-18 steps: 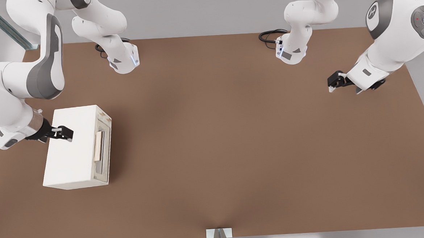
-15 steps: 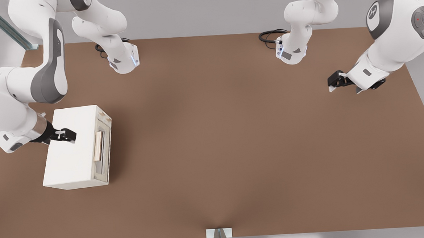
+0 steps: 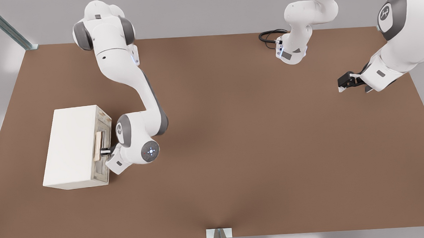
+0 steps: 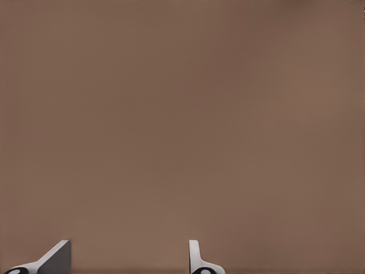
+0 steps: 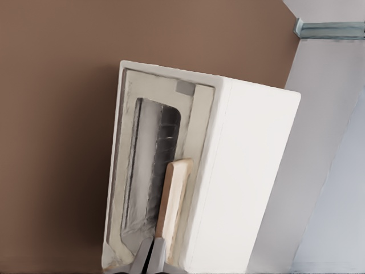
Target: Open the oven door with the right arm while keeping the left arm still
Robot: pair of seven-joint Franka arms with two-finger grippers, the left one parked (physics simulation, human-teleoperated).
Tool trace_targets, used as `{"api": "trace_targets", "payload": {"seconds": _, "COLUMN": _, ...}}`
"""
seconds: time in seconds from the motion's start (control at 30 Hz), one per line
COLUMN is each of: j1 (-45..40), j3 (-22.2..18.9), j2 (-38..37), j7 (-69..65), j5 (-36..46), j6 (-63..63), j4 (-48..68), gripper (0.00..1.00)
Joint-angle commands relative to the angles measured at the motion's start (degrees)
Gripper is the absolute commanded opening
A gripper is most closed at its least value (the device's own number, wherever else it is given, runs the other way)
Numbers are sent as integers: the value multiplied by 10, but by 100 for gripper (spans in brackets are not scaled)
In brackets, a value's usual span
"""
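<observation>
My brown table (image 3: 257, 149) is wide and mostly bare. The white oven (image 3: 72, 148) sits far over on the front view's left. Its back is close to that table edge.

The right arm (image 3: 122, 76) reaches down from the far side to the oven's front. The oven door (image 5: 201, 131) faces the middle of the table and looks closed, flat against the box.

The tan handle (image 5: 174, 200) runs along the door. My gripper (image 5: 152, 257) is right at the near end of it. Its two fingers (image 5: 144, 256) are pressed together, so I call the claw clenched. I think they sit beside the handle's end and not around it, but the wrist view cuts them off, so I am not sure.

So I judge this is the reaching step, and the door has not been pulled yet. Next I need a good hold or hook on the handle, then a pull out toward the middle of the table. There is lots of bare room there for the door to swing. The arm's own elbow hangs just in front, so it must back away too.
</observation>
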Motion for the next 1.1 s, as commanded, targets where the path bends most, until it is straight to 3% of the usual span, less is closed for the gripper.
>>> {"api": "trace_targets", "payload": {"seconds": 0.0, "j1": -3, "j3": 4, "j2": -13, "j7": 144, "j5": -39, "j6": -32, "j4": -36, "gripper": 21}}
{"api": "trace_targets", "payload": {"seconds": 0.1, "j1": -3, "j3": 19, "j2": -38, "j7": 145, "j5": -40, "j6": -32, "j4": -74, "gripper": 21}}
{"api": "trace_targets", "payload": {"seconds": 0.47, "j1": -11, "j3": 23, "j2": -22, "j7": 177, "j5": -78, "j6": 43, "j4": -118, "gripper": 21}}
{"api": "trace_targets", "payload": {"seconds": 1.07, "j1": -27, "j3": 23, "j2": -23, "j7": 168, "j5": -77, "j6": 38, "j4": -147, "gripper": 21}}
